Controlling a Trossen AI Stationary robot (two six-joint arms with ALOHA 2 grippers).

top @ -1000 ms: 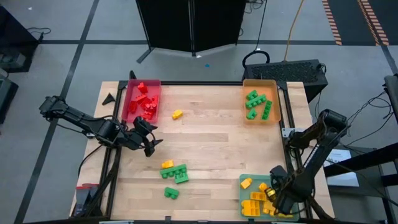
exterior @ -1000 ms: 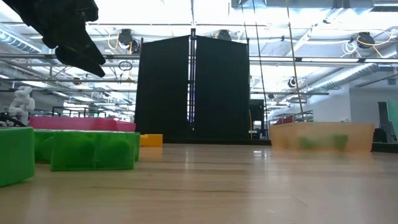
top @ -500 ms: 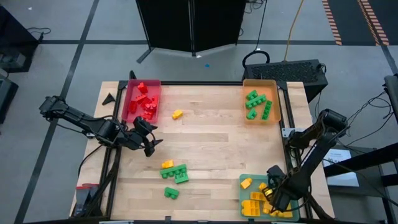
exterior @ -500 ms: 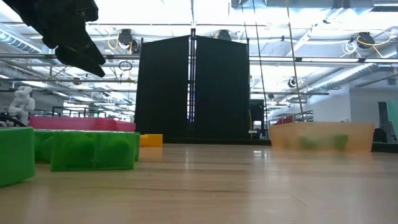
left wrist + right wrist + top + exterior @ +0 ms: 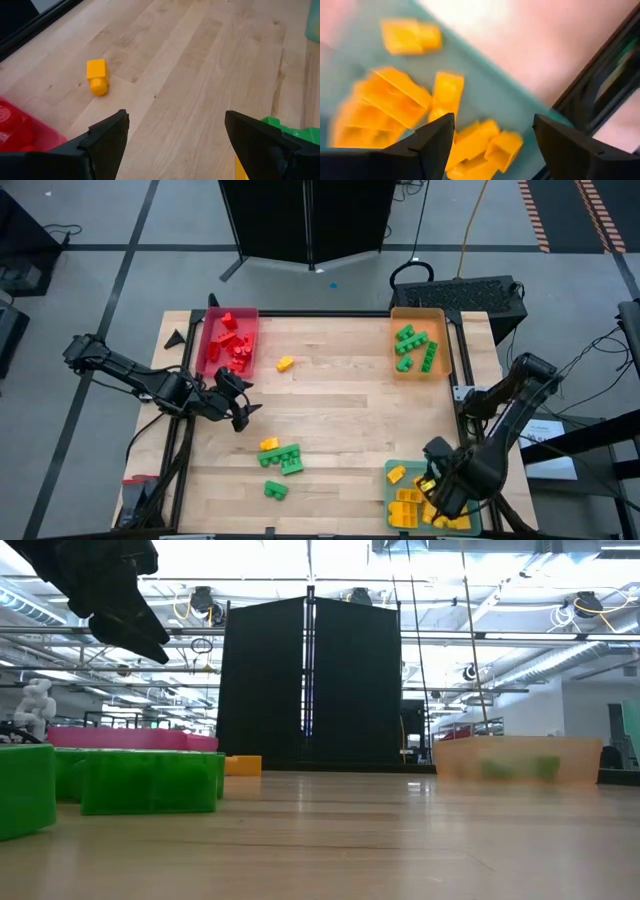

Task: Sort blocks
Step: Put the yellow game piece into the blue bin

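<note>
Loose blocks lie on the wooden table: a yellow one [image 5: 285,363] near the red tray [image 5: 212,330], and a yellow [image 5: 269,444] and two green ones [image 5: 283,459] [image 5: 275,491] near the front. My left gripper [image 5: 240,406] stands open above the table's left side, nothing between its fingers [image 5: 175,145]. My right gripper [image 5: 436,488] hangs open over the teal tray [image 5: 392,490], pointing down at the yellow blocks [image 5: 400,100] lying in it; it holds nothing.
The red tray at the far left holds red blocks [image 5: 232,345]. The orange tray [image 5: 443,340] at the far right holds green blocks [image 5: 415,348]. A black frame edges the table. Bare wood lies across the middle.
My right gripper has risen above the teal tray and shifted a little toward the table's left. My left arm has kept still, and no block on the table has moved.
</note>
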